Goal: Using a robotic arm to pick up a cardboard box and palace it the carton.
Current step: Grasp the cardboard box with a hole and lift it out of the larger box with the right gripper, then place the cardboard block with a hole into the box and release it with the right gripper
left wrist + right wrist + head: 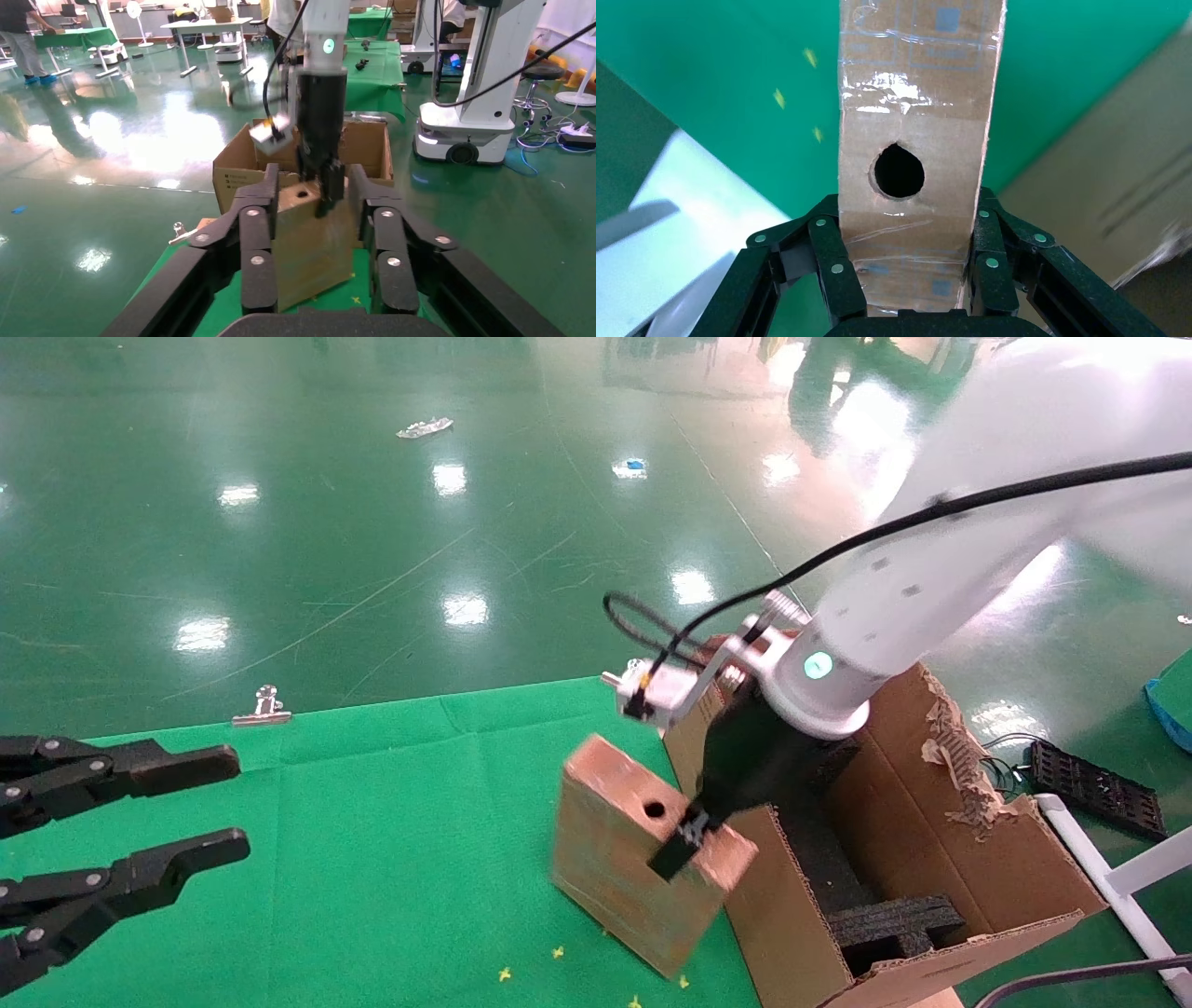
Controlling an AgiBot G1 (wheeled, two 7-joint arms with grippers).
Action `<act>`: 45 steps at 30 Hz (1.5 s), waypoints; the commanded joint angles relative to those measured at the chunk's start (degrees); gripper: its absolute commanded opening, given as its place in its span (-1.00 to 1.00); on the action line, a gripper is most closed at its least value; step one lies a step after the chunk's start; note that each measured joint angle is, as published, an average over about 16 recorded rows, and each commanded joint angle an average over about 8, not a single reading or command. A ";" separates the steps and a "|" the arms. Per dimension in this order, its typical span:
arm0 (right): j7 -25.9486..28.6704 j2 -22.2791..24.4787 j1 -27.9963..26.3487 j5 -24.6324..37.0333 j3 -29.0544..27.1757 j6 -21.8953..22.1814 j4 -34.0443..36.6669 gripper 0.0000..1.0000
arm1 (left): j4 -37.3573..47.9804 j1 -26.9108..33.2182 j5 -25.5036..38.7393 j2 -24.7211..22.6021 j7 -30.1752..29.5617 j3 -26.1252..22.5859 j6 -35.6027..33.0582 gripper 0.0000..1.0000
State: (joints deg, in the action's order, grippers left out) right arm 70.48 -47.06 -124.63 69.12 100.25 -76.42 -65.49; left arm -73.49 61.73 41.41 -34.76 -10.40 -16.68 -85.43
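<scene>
Cardboard box [626, 859] hanging tilted above green bench [372, 840], just beside carton [941, 859]. Left gripper [177, 812] idling at bench's left edge, jaws spread, empty. Right gripper [905, 281] clamping box's narrow end near hole. Seeming light, stiff; glossy tape likely slippery, needing firm pinch across narrow faces.

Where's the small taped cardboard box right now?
In the head view the cardboard box is right of centre, tilted over the green cloth, clamped in the right pincer just left of the carton. The left pincer sits open at far left.
</scene>
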 commanded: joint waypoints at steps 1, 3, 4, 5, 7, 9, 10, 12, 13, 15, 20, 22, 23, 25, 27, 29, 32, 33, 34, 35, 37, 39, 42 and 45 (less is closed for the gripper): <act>-2.18 2.33 -0.60 -1.05 -1.34 1.56 -1.70 -1.00 | 0.00 0.00 0.00 0.00 0.00 -0.01 0.00 -1.00; -5.40 5.52 -2.02 -2.62 -3.32 2.70 -1.41 -1.00 | 0.00 0.00 -0.01 0.01 0.01 -0.01 0.01 -1.00; -6.94 7.05 -2.90 -3.28 -4.30 3.14 -0.78 -1.00 | 0.00 0.00 -0.01 0.01 0.01 -0.02 0.01 -1.00; -8.32 8.46 -3.84 -3.74 -5.17 3.44 0.10 -1.00 | 0.00 0.00 -0.01 0.01 0.01 -0.02 0.01 -1.00; -10.80 11.03 -5.85 -4.44 -6.74 3.63 2.56 -1.00 | 0.00 0.01 -0.02 0.01 0.01 -0.03 0.01 -1.00; -12.91 13.10 -7.83 -4.46 -7.85 3.33 5.77 -1.00 | 0.00 0.01 -0.02 0.01 0.02 -0.03 0.02 -1.00; -13.87 13.99 -8.82 -4.19 -8.26 3.13 7.54 -1.00 | 0.00 0.01 -0.03 0.02 0.02 -0.04 0.02 -1.00; -15.51 15.49 -10.64 -3.01 -8.66 2.60 11.18 -1.00 | 0.00 0.01 -0.03 0.02 0.02 -0.05 0.02 -1.00; -16.18 16.05 -11.38 -2.24 -8.67 2.28 12.90 -1.00 | 0.00 0.01 -0.03 0.02 0.02 -0.05 0.02 -1.00; -17.26 16.91 -12.58 -0.13 -8.28 1.62 16.23 -1.00 | 0.00 0.01 -0.04 0.02 0.03 -0.06 0.02 -1.00; -18.67 17.73 -12.62 4.51 -6.11 -0.20 23.59 -1.00 | 0.00 0.02 -0.05 0.03 0.04 -0.07 0.03 -0.21; -19.18 17.55 -11.43 5.51 -5.12 -0.91 26.19 -1.00 | 0.00 0.02 -0.05 0.03 0.04 -0.08 0.03 0.29; -19.47 17.39 -10.67 5.74 -4.70 -1.25 27.39 -1.00 | 0.00 0.02 -0.06 0.03 0.04 -0.08 0.04 0.54; -20.07 16.88 -8.93 6.07 -3.87 -1.84 29.68 -1.00 | 0.00 0.02 -0.06 0.04 0.04 -0.09 0.04 0.99; -20.50 16.21 -7.01 6.13 -3.14 -2.41 31.83 -1.00 | 0.00 0.02 -0.07 0.04 0.05 -0.10 0.04 1.00; -20.63 15.41 -5.11 6.14 -2.48 -2.87 34.04 -1.00 | 0.00 0.02 -0.07 0.04 0.05 -0.10 0.04 1.00; -20.26 14.00 -2.61 6.52 -1.49 -3.17 37.50 -1.00 | 0.00 0.02 -0.08 0.05 0.06 -0.11 0.05 1.00; -20.08 13.54 -1.91 6.66 -1.23 -3.19 38.61 -1.00 | 0.00 0.03 -0.08 0.05 0.06 -0.12 0.05 1.00; -19.91 13.07 -1.31 6.84 -0.99 -3.13 39.70 -1.00 | 0.00 0.03 -0.08 0.05 0.06 -0.12 0.05 1.00; -19.78 12.58 -0.76 7.07 -0.75 -3.01 40.77 -1.00 | 0.00 0.03 -0.08 0.05 0.06 -0.12 0.05 1.00; -19.51 11.60 0.22 7.43 -0.37 -2.80 42.81 -1.00 | 0.00 0.03 -0.09 0.05 0.06 -0.13 0.06 1.00; -19.42 10.66 1.22 7.52 -0.14 -2.68 44.71 -1.00 | 0.00 0.03 -0.09 0.06 0.07 -0.14 0.06 1.00; -19.55 9.12 2.78 7.51 0.08 -2.49 47.43 -1.00 | 0.00 0.03 -0.10 0.06 0.07 -0.15 0.06 1.00; -19.73 7.53 4.65 7.35 0.20 -2.05 50.12 -1.00 | 0.00 0.03 -0.11 0.06 0.08 -0.16 0.07 1.00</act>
State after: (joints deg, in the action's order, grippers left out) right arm 50.68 -39.39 -119.77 76.35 100.33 -78.03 -15.50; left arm -73.49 61.76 41.31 -34.70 -10.32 -16.84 -85.36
